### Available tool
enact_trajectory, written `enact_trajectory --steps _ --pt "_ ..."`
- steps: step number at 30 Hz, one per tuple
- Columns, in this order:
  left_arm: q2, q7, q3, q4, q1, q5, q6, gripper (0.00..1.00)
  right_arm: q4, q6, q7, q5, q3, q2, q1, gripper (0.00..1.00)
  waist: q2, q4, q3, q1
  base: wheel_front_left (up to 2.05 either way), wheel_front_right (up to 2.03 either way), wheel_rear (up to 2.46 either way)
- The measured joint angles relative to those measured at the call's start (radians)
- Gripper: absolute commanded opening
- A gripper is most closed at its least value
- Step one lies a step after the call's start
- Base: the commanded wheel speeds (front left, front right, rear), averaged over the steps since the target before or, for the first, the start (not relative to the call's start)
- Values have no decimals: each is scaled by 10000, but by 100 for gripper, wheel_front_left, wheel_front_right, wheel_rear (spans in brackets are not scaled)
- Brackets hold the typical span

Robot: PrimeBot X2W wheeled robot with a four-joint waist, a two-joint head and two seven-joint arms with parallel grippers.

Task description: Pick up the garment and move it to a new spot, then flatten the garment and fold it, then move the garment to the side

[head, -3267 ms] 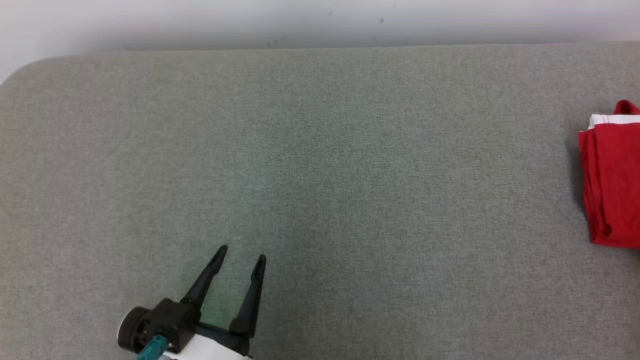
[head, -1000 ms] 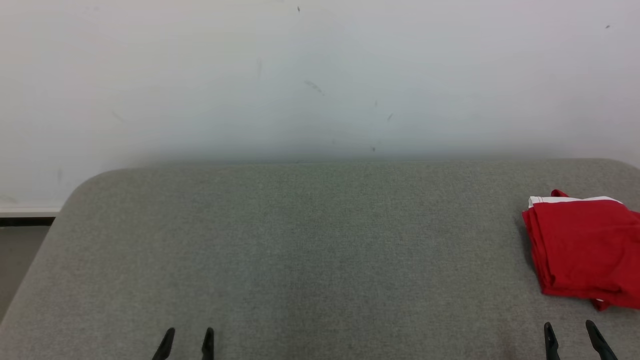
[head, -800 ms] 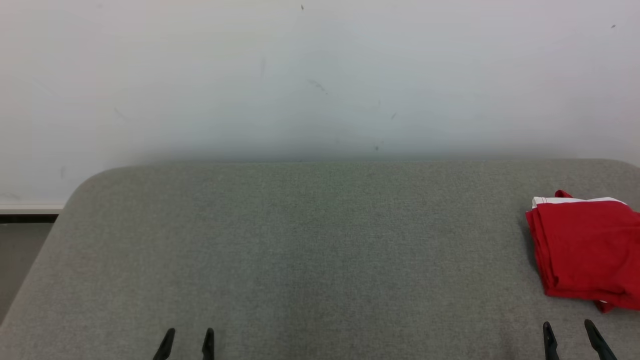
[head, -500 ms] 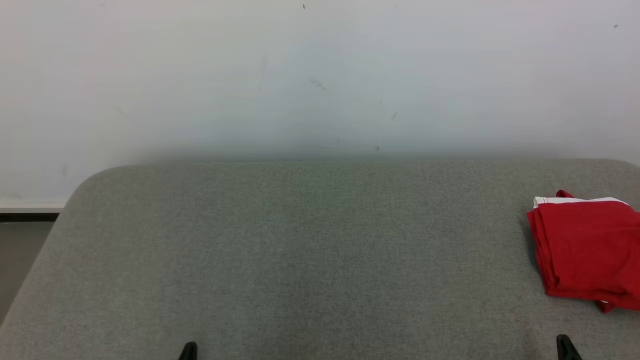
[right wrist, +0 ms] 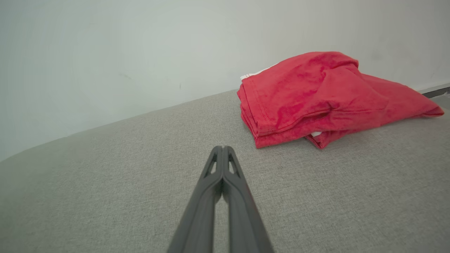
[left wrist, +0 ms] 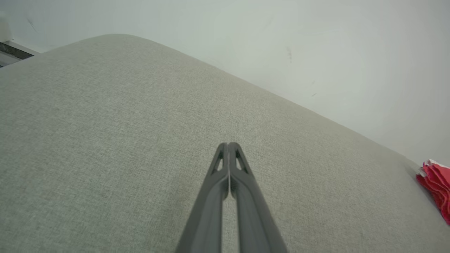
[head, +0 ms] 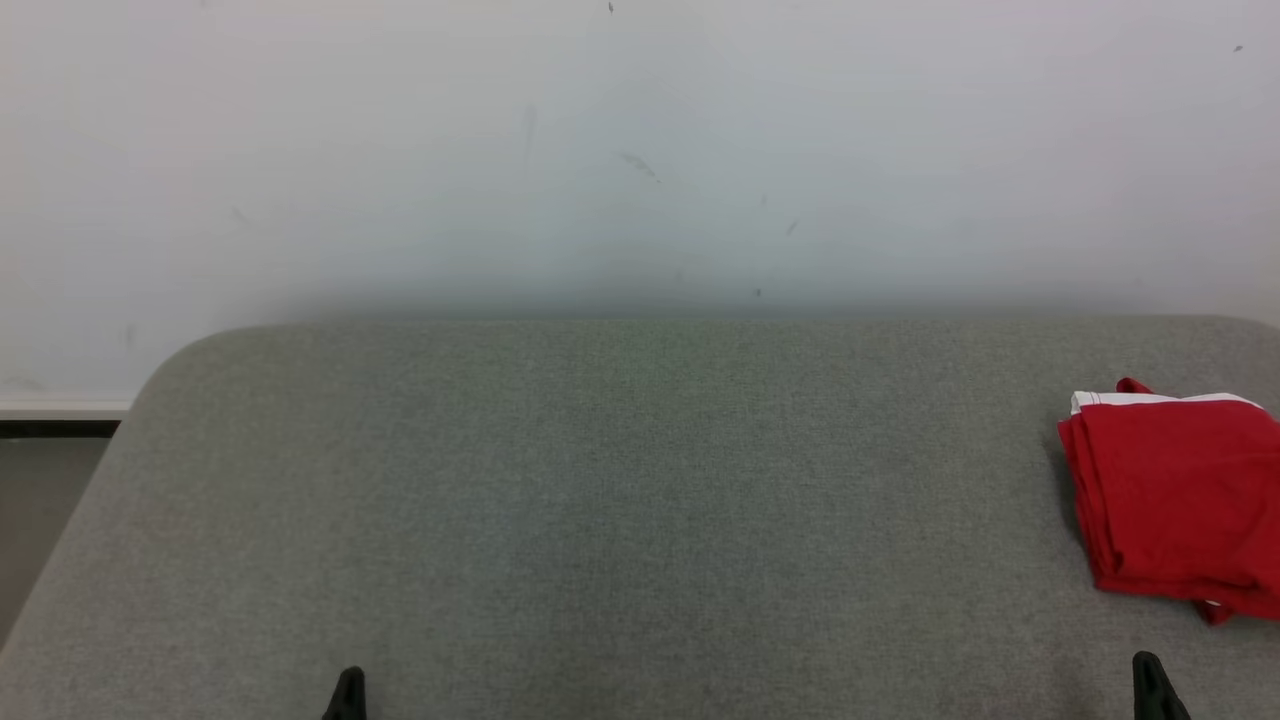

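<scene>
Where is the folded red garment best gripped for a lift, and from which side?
Grip the garment at its stacked edge, where the hemmed layers lie flush, so one pinch probably takes them all. Come in low along the grey surface with the right gripper, which faces that edge. Its jaws are shut and need opening first.

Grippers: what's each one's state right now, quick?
Left gripper: closed, holding nothing.
Right gripper: closed, holding nothing; the garment lies apart, ahead of it.
</scene>
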Motion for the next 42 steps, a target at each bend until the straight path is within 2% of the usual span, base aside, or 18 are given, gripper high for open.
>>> enact_trajectory --steps 18,42 --pt "4 723 286 36 -477 -2961 -174 0 -15 -2 696 3010 2 -17 -489 0 0 45 80 0 0 0 0" --pt "10 1494 602 107 -1029 -6078 -366 0 -19 -2 1450 6213 -6 -40 -997 0 0 104 186 0 0 0 0"
